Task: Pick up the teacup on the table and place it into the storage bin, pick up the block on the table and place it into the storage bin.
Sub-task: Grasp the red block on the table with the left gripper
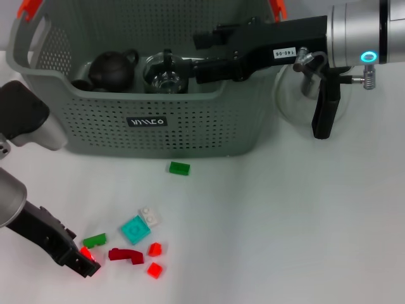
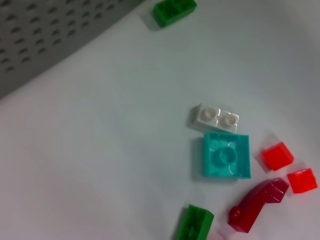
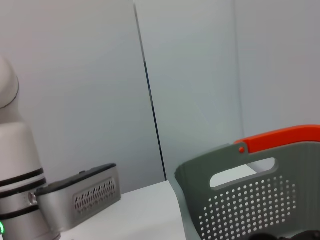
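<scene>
The grey storage bin (image 1: 145, 101) stands at the back of the table; its wall (image 2: 40, 35) and orange-tipped handle (image 3: 240, 200) show in the wrist views. A glass teacup (image 1: 163, 77) sits inside it beside a black teapot (image 1: 111, 69). My right gripper (image 1: 197, 56) reaches over the bin from the right, open, its tips just right of the teacup. Loose blocks lie in front of the bin. My left gripper (image 1: 85, 261) is low at the front left, right against a small red block (image 1: 86, 254).
Blocks on the table: a green one (image 1: 179, 168) (image 2: 174, 11) near the bin, then white (image 2: 215, 118), teal (image 2: 226, 155), another green (image 2: 194, 224), dark red curved (image 2: 257, 204) and two red (image 2: 277, 155). A glass lid lies right of the bin.
</scene>
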